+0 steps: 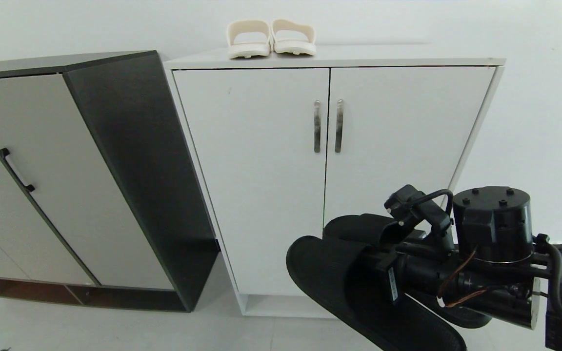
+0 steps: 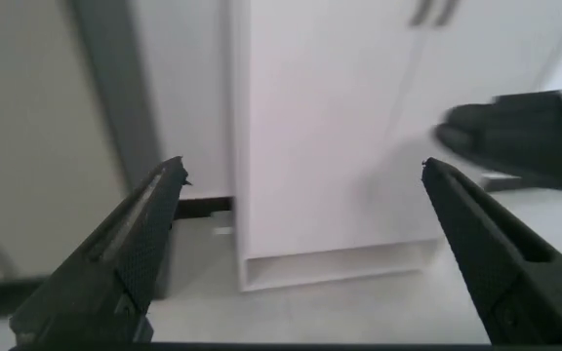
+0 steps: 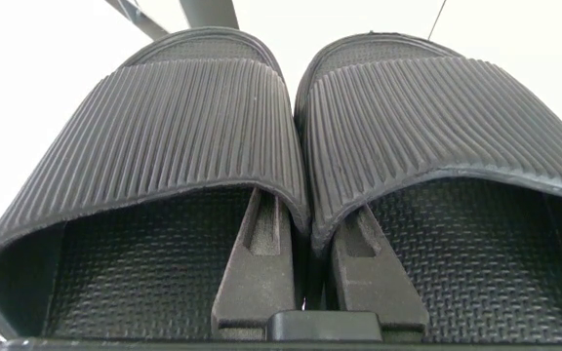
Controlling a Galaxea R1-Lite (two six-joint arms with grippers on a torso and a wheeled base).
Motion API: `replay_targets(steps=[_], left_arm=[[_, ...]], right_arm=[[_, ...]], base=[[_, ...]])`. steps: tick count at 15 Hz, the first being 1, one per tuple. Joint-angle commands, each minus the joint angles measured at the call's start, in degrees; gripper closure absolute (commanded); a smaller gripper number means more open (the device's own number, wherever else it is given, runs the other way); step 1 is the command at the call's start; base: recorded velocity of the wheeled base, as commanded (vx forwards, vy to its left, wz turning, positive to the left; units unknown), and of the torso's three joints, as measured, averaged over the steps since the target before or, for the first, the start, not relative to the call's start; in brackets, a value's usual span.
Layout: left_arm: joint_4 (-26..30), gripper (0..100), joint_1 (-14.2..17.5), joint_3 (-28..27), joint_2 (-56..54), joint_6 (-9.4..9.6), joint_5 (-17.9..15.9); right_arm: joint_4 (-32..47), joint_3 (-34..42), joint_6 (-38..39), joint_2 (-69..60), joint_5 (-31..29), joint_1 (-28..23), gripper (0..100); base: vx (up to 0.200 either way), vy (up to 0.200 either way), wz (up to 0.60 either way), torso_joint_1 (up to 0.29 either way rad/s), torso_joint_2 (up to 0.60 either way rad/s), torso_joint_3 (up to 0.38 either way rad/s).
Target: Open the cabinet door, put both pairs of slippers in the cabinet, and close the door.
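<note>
Right gripper (image 3: 308, 210) is clamping the black slippers (image 1: 332, 273). Its fingers (image 3: 254, 258) are lying under the two straps and pinching the inner walls together, so the pair is hanging side by side, low in front of the white cabinet (image 1: 261, 195). Left gripper (image 2: 301, 229) is standing released, jaws wide and holding nothing, facing the cabinet's lower corner.

Both doors are sitting shut, so opening looks like the step in hand. The free left gripper is probably the one to take a handle (image 1: 317, 126), closing squarely across the bar and pulling along the door's arc rather than straight out. The cream slippers (image 1: 271, 38) are waiting on the cabinet top, toes outward.

The loaded right arm is hanging before the lower right door (image 1: 398, 146) (likely inside its swing) and may need to back off. The dark cabinet (image 1: 130, 161) is standing just beside the left door's hinge side and could limit how wide that door opens.
</note>
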Motion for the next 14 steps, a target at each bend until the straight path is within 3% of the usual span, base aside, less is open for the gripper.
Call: replay_targets(steps=[1,3,4,6,7,10,11,12,14], left_arm=[[-11.78,0,-0.37,-6.47,24.24,-0.55,-11.02],[-15.56,0,-4.15,-11.92,34.09,-0.64,-12.34],[-17.05,0,-8.28,-17.11,42.09,-0.72,-13.83],[-20.04,0,-10.57,-22.56,50.08,-0.64,-16.73],[-20.48,0,-15.49,-27.57,55.27,-1.34,-16.82],[-20.3,0,-23.75,-36.53,62.3,-3.1,-14.8],[-20.3,0,-24.37,-37.76,63.18,-3.1,-14.27],[-20.3,0,-27.8,-42.33,66.78,-3.1,-13.75],[-20.13,0,-29.55,-48.66,71.35,-4.06,-14.1]], right_arm=[[-0.82,0.15,0.01,0.82,0.02,0.01,100],[-2.75,0.59,0.01,1.53,0.02,0.01,100],[-4.6,1.38,0.01,1.7,-0.07,-0.43,100],[-6.45,2.08,0.01,1.7,0.37,-0.96,100],[-6.62,2.08,0.1,1.7,1.6,-2.28,100],[-6.71,2.17,0.01,1.88,4.76,-5.27,100],[-6.71,1.99,0.01,1.96,4.68,-5.27,100],[-6.71,2.61,0.1,1.7,5.29,-5.44,100],[-6.88,1.99,0.01,2.67,5.38,-5.35,100]], base=[[0.0,0.0,0.0,0.0,0.0,0.0],[0.0,0.0,0.0,0.0,0.0,0.0],[0.0,0.0,0.0,0.0,0.0,0.0],[0.0,0.0,0.0,0.0,0.0,0.0],[0.0,0.0,0.0,0.0,0.0,0.0],[0.0,0.0,0.0,0.0,0.0,0.0],[0.0,0.0,0.0,0.0,0.0,0.0],[0.0,0.0,0.0,0.0,0.0,0.0],[0.0,0.0,0.0,0.0,0.0,0.0]])
